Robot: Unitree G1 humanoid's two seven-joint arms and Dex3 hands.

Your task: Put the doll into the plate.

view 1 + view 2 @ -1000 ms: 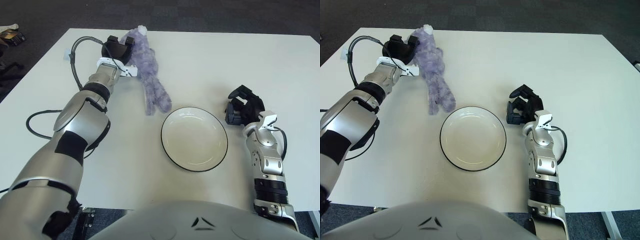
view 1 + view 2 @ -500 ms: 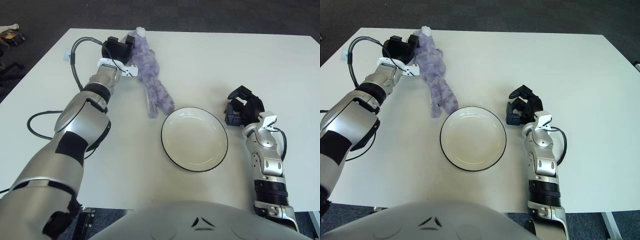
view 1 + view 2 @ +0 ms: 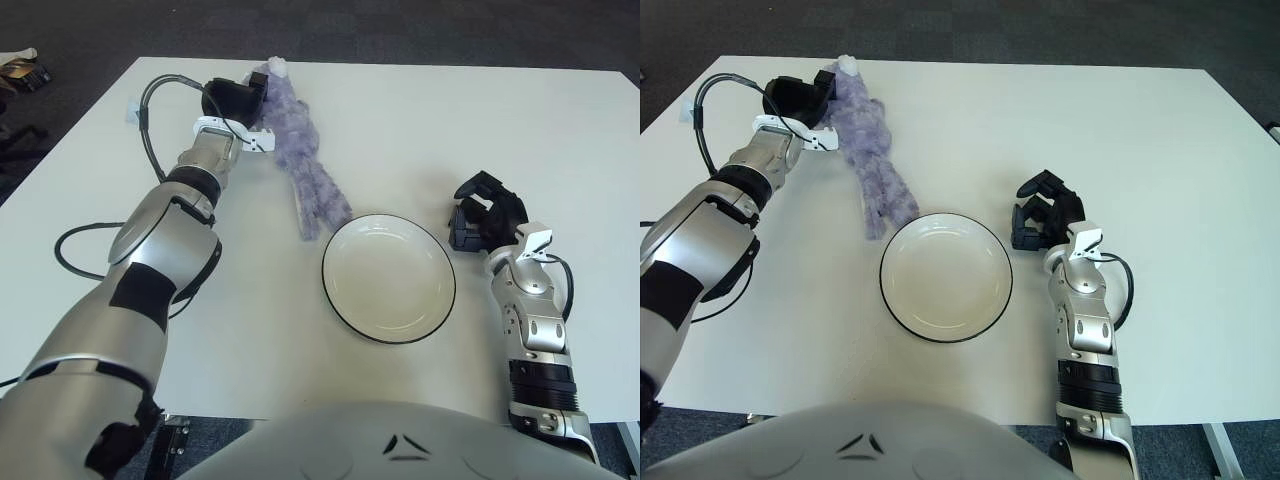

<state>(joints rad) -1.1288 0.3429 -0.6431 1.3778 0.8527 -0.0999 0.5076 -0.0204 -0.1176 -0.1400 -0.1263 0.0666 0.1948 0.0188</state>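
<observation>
A purple plush doll (image 3: 305, 160) lies stretched out on the white table (image 3: 560, 130), its head at the far left and its legs reaching toward the plate. My left hand (image 3: 235, 98) is shut on the doll's head and upper body at the far left of the table. The white plate (image 3: 389, 277) with a dark rim sits in the middle, near the front; the doll's feet end just beside its upper left rim. My right hand (image 3: 487, 222) rests on the table just right of the plate, fingers curled, holding nothing.
A black cable (image 3: 150, 110) loops along my left arm. Some small things (image 3: 20, 68) lie on the dark floor beyond the table's far left corner.
My left hand has pulled the doll's head a little nearer and left, and the doll's legs have swung closer to the plate's rim. The right hand has not moved.
</observation>
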